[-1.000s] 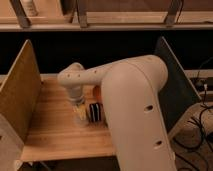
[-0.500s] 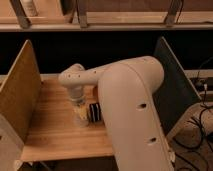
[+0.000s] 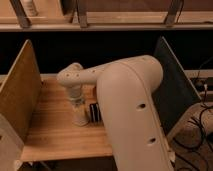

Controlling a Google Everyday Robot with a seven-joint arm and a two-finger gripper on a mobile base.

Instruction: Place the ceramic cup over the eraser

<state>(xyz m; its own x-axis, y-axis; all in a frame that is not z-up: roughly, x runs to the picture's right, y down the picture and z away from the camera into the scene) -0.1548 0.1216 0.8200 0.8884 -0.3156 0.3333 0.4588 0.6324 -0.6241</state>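
Hardly anything has shifted since the earlier frames. The arm, the cup and the block sit in the same spots, and no change in the gripper's pose can be made out from this angle.

At nine o'clock of the scene a tan fibreboard side panel [image 3: 21, 97] stands upright along the left edge of the light wooden tabletop [image 3: 50, 127]. Near the middle of the table, the robot's white wrist bends downward and its gripper [image 3: 78, 106] points straight down at the board. Directly beneath it, and apparently merging with it, is the small plain off-white ceramic cup [image 3: 80, 119], whose base seems to rest on the wood. The pale cup and the pale gripper blend together, so I cannot tell how the grip stands or whether the cup is truly clasped.

Just beside the cup, at its three o'clock, stands the eraser [image 3: 94, 112], a small upright black block with white vertical stripes. It is uncovered, and its right side is hidden behind the arm. The cup is next to it, not over it.

From five o'clock the bulky rounded white arm link [image 3: 132, 117] rises across the foreground and hides much of the table's right half. Behind it, at two to three o'clock, a dark grey side panel [image 3: 172, 87] leans outward. Black cables [image 3: 204, 97] trail at the far right.
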